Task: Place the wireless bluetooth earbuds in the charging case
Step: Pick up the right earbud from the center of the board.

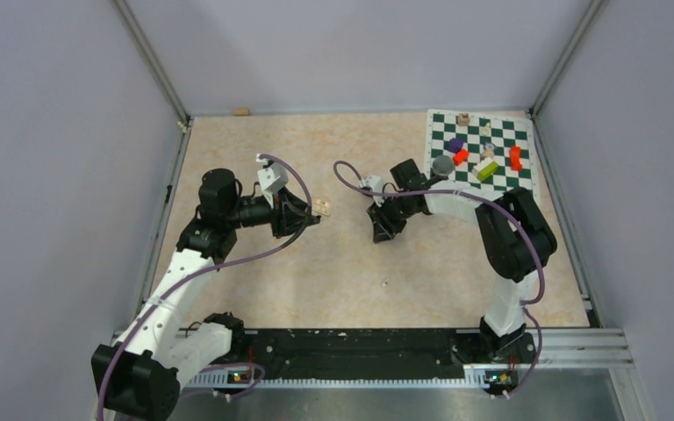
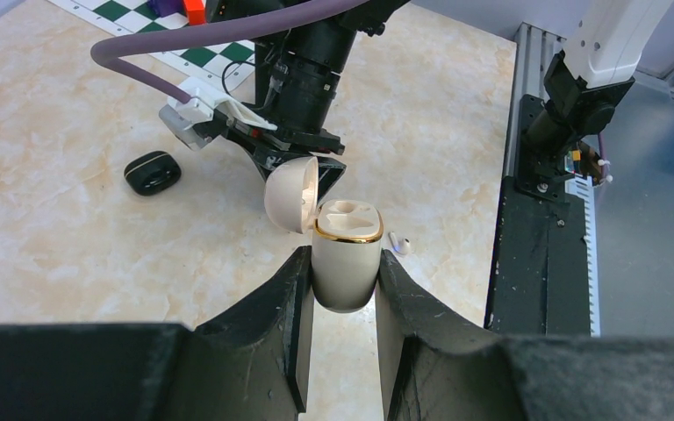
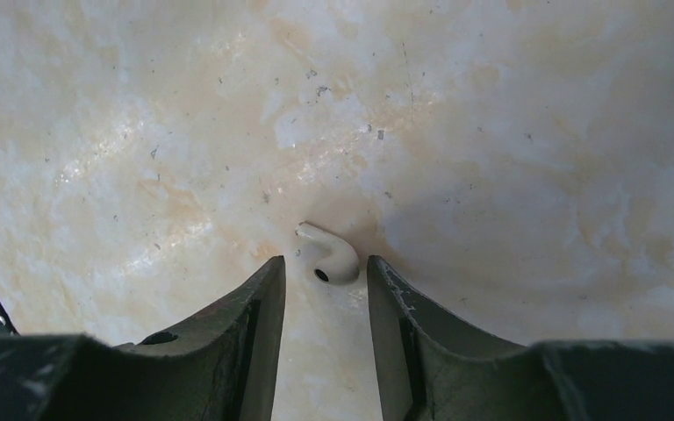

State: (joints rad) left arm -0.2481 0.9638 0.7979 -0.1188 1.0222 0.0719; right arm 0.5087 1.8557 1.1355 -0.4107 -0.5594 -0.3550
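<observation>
My left gripper (image 2: 344, 254) is shut on a cream charging case (image 2: 346, 263) with a gold rim, held upright above the table. Its lid (image 2: 291, 195) hangs open and its two sockets look empty. The case also shows in the top view (image 1: 322, 207). My right gripper (image 3: 325, 265) is open, tips down at the table, with a whitish earbud (image 3: 332, 256) lying between its fingertips, nearer the right finger. Another whitish earbud (image 2: 401, 243) lies on the table just beyond the case. The right gripper (image 1: 383, 230) is right of the case in the top view.
A black closed case (image 2: 152, 172) lies on the table beside the right arm's wrist (image 2: 303, 83). A checkered mat (image 1: 483, 153) with coloured blocks lies at the back right. The black rail (image 1: 360, 346) runs along the near edge.
</observation>
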